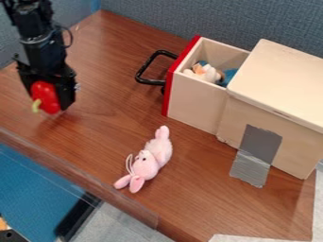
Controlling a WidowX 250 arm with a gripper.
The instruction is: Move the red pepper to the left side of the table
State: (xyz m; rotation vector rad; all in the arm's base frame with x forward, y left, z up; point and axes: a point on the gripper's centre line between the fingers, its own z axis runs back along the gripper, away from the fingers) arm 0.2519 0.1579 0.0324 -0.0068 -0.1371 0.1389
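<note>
Carry the red pepper (46, 96) by its rounded sides, clamped in the gripper (52, 98) between both fingers, with the stem (37, 105) left free, judging it light, fairly stiff and probably slippery.

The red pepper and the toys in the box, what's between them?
In the camera view: one of the black fingers, brown table, then the black handle and the box's red front.

The brown wooden table (101, 137) carries a pink plush rabbit (151, 158) and a pale wooden box (281, 82), its drawer (194, 101) open.
</note>
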